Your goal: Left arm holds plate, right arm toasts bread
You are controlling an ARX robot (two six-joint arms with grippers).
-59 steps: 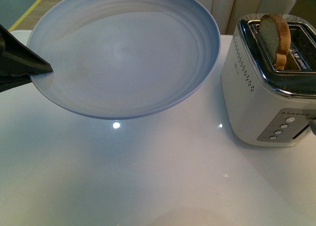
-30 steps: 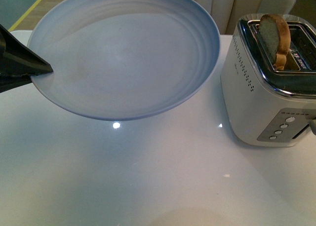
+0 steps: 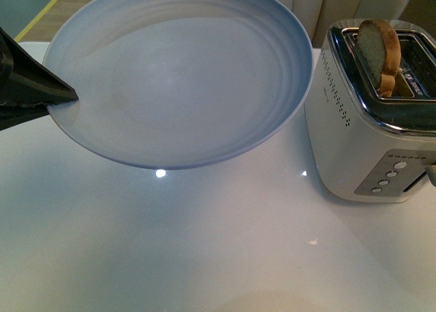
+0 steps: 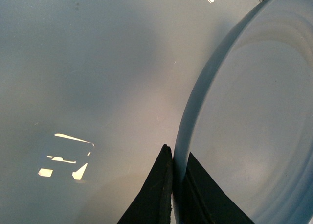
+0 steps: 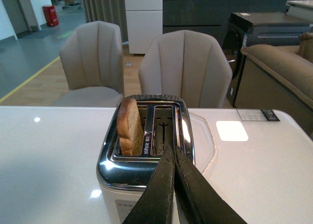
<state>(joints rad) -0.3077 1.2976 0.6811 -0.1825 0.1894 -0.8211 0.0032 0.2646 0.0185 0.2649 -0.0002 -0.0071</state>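
The pale blue-grey plate hangs tilted above the white table, and nothing lies on it. My left gripper is shut on its left rim; in the left wrist view the black fingers pinch the rim of the plate from both sides. The bread stands upright in the left slot of the white and chrome toaster, with its rounded top sticking out. In the right wrist view my right gripper is shut and empty, held back short of the toaster.
The glossy white table runs under the plate and toaster. The toaster's button panel faces the front. Two beige chairs stand behind the table's far edge, and a sofa stands further off.
The plate and my left gripper have shifted slightly to the right, towards the toaster. The bread and toaster have not moved.
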